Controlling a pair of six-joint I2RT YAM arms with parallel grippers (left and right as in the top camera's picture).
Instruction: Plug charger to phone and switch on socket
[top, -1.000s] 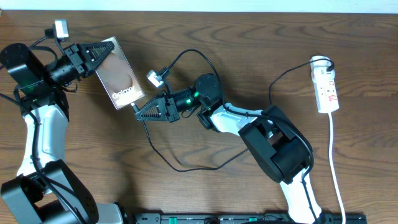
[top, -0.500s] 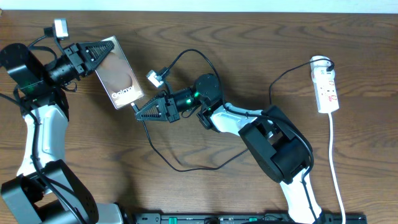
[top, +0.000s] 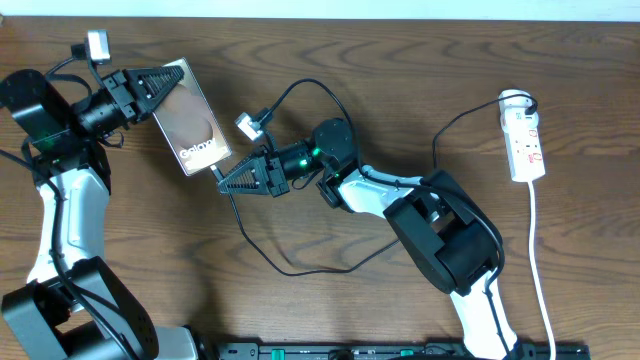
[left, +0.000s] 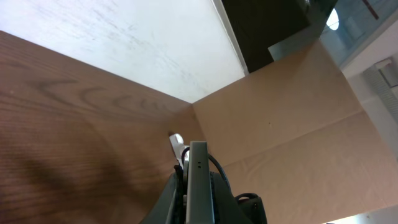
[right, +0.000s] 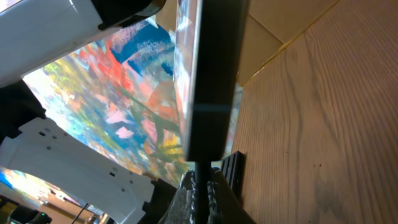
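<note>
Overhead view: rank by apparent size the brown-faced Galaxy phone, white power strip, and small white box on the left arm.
Brown-faced Galaxy phone
white power strip
small white box on left arm

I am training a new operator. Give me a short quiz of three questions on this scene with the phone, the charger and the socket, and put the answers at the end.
1. True or false: the left pincer holds the phone by the end far from its "Galaxy" lettering.
2. In the overhead view, where does the socket lie? A: touching the phone. B: near the picture's right side, apart from both pincers. C: between the two pincers.
3. Fill the gap: the right pincer grips the tip of the ___ at the phone's lower edge.

Key: 1 true. 2 B. 3 charger.
</note>
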